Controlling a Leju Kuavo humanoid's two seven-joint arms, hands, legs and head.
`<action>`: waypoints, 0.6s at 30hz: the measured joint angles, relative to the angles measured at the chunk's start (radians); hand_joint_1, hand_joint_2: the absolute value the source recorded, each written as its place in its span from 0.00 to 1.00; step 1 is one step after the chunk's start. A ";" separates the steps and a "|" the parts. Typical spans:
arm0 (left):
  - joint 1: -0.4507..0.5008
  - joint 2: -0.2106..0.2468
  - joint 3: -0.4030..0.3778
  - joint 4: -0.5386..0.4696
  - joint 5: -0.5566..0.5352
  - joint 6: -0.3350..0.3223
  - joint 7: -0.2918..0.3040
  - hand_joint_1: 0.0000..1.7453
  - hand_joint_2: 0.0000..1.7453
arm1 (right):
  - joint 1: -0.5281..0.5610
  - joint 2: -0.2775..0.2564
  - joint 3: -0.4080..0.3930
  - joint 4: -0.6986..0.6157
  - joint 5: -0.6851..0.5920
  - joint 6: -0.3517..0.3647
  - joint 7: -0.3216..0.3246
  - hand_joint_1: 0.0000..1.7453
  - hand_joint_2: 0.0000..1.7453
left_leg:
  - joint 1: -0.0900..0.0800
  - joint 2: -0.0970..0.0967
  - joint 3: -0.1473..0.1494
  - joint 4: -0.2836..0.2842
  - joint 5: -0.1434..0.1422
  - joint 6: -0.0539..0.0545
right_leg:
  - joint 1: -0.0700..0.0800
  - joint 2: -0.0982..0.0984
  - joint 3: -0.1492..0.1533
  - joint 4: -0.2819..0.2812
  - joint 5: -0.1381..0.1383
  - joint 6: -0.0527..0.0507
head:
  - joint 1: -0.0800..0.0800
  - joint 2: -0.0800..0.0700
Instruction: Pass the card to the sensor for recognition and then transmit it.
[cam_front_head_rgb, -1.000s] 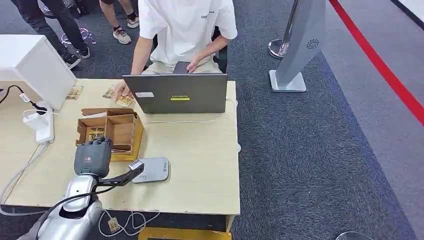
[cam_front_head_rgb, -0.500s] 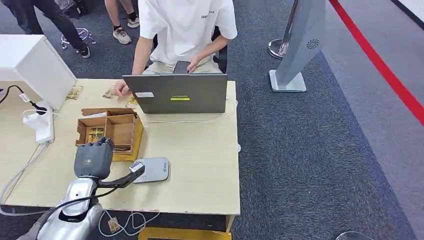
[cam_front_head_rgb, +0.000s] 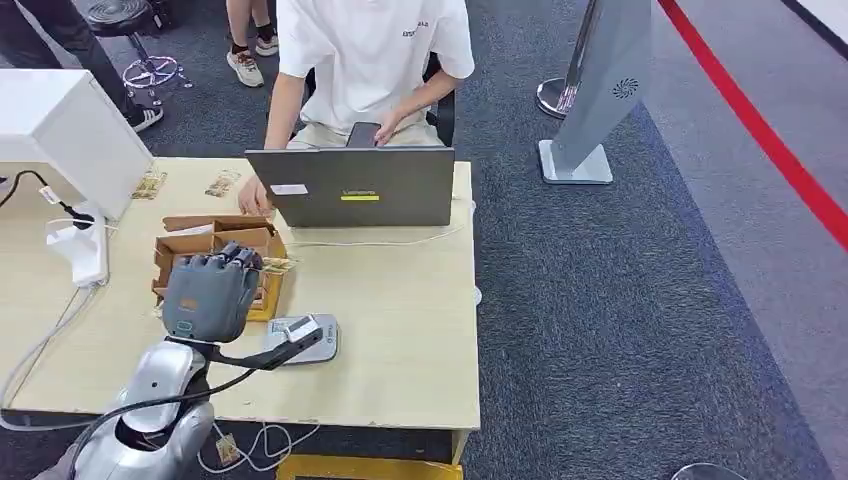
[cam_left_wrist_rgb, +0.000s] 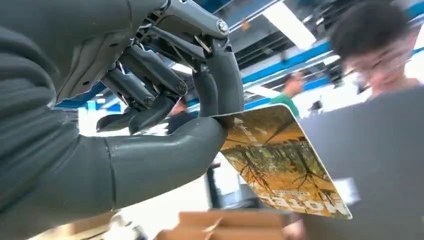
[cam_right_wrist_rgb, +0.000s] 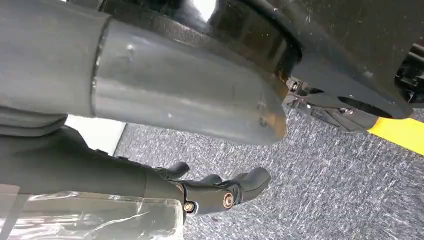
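1. The head view is evenly and brightly lit from overhead; the counter (cam_front_head_rgb: 400, 330) carries only soft, faint shadows under the laptop (cam_front_head_rgb: 352, 187) and the left hand (cam_front_head_rgb: 210, 295).
2. That view is sharp across most of the frame, with no strong glare.
3. The left wrist view looks up into bright ceiling strip lights (cam_left_wrist_rgb: 290, 22) that blow out to white, and pale patches behind wash out.
4. There the card (cam_left_wrist_rgb: 280, 160) and fingers (cam_left_wrist_rgb: 220, 75) are crisp, while the person (cam_left_wrist_rgb: 380, 45) behind is blurred.
5. The right wrist view is dimmer; a glossy dark part shows a white highlight, and the near grey surface is soft.
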 joint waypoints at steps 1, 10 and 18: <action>-0.022 0.008 -0.018 -0.017 0.019 -0.020 0.000 1.00 1.00 | 0.000 0.000 -0.004 0.000 0.001 0.000 -0.004 0.00 0.00 | 0.000 0.000 0.000 0.000 0.000 0.000 | 0.000 0.000 -0.001 0.000 0.000 0.000 | 0.000 0.000; -0.355 0.024 -0.036 0.106 -0.129 0.196 0.040 1.00 1.00 | -0.026 0.000 0.001 0.000 0.070 0.029 0.007 0.00 0.00 | 0.000 0.000 -0.001 0.000 0.003 -0.001 | 0.000 0.000 0.001 0.001 0.004 -0.001 | 0.000 0.000; -0.479 0.071 -0.017 0.338 -0.151 0.284 0.069 1.00 1.00 | -0.042 0.000 0.017 0.000 0.078 0.044 0.011 0.00 0.00 | 0.000 0.000 -0.002 0.000 0.004 0.000 | 0.000 0.000 0.000 0.001 0.004 -0.001 | 0.000 0.000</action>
